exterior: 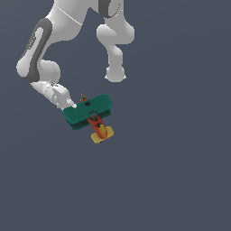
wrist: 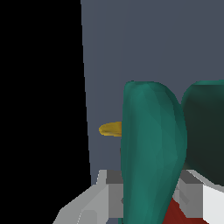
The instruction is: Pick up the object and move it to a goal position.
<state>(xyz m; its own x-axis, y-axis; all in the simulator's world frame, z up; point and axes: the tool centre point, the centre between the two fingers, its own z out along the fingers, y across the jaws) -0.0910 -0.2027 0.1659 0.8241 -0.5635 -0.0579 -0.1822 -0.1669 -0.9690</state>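
1. Very close in the wrist view is one teal-green wing [wrist: 151, 153] of the toy plane. A second, darker wing [wrist: 204, 127] is just beside it.
2. There is one toy plane [exterior: 89, 113]. It has two teal-green wings stacked one over the other, one red-orange body [exterior: 95, 124], one yellow tail [exterior: 102, 134] and one small brownish nose [exterior: 83, 96].
3. In the wrist view, a bit of the yellow tail [wrist: 111, 128] peeks out past the near wing.
4. There is one white robot arm [exterior: 43, 54]. It bends down from above the plane and comes at the plane from the exterior view's left.
5. The gripper [exterior: 72, 107] is at the end of the wings on that side. Its jaws are clamped onto the near wing; in the wrist view, one grey finger [wrist: 103, 197] sits on each side of it, touching it.
6. The plane lies tilted, its nose pointing away from its tail and up in the exterior view.
7. Under and around the plane is a plain dark grey-blue floor [exterior: 171, 180]. I cannot tell if the plane touches it or hangs above it.
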